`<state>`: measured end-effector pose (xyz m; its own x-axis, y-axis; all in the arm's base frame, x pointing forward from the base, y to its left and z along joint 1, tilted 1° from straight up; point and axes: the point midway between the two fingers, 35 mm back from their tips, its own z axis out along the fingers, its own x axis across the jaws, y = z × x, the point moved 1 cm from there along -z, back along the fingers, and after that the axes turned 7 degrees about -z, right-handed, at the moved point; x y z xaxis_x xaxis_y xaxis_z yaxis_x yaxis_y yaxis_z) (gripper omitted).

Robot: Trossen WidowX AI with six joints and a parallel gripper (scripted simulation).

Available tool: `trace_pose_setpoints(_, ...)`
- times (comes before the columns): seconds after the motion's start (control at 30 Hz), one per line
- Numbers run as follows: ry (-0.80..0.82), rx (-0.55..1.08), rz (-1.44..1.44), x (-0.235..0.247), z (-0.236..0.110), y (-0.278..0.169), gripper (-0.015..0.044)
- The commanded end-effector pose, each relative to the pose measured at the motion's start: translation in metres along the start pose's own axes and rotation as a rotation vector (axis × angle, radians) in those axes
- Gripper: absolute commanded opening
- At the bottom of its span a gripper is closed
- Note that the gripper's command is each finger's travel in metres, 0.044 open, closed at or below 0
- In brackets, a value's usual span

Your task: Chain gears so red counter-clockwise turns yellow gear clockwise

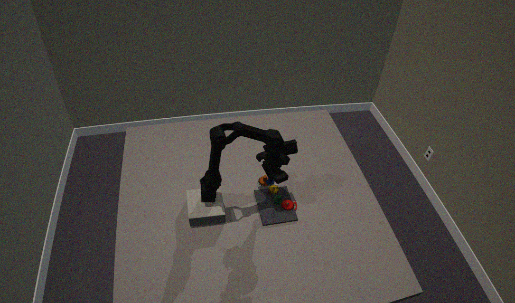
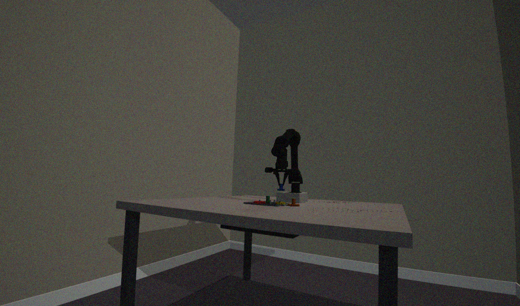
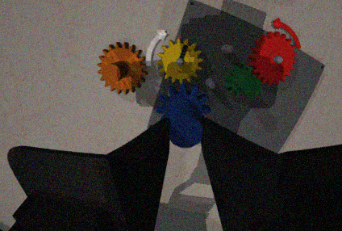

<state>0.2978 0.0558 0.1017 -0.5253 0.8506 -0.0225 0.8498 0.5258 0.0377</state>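
The blue gear (image 1: 270, 182) (image 2: 281, 187) (image 3: 183, 109), which the pincer (image 1: 271, 179) (image 2: 281, 184) (image 3: 184, 124) is gripping, is needing centring over the bare peg (image 3: 210, 82) at the yellow gear's (image 1: 274, 189) (image 2: 280, 203) (image 3: 173, 56) four o'clock (wrist view) before lowering.

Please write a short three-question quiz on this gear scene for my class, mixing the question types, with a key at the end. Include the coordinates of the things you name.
1. Multiple choice: Which gear does the gripper (image 2: 281, 184) (image 3: 184, 124) hold?
a) orange
b) blue
c) red

2. True or false: The orange gear (image 1: 263, 180) (image 2: 293, 204) (image 3: 123, 68) stands on the grey board (image 1: 269, 214) (image 3: 296, 91).

3. Fill in the blank: The gear with a black stripe is coloured ______.

Key: 1. b, the blue gear (image 1: 269, 182) (image 2: 281, 187) (image 3: 183, 109); 2. false, it is off the board, on the table (image 1: 326, 233) (image 2: 329, 218) (image 3: 60, 107); 3. yellow
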Motion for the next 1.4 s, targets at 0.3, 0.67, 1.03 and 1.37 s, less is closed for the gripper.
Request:
trace_pose_setpoints(0.3,-0.001,0.003,-0.014,-0.032,0.021,0.001,0.0000)
trace_pose_setpoints(0.67,-0.002,0.003,0.049,-0.036,0.021,0.000,0.0000)
trace_pose_setpoints(1.03,-0.002,0.003,0.358,-0.035,0.020,0.000,0.0000)
trace_pose_setpoints(1.37,-0.002,0.002,0.650,-0.035,0.019,0.000,0.0000)
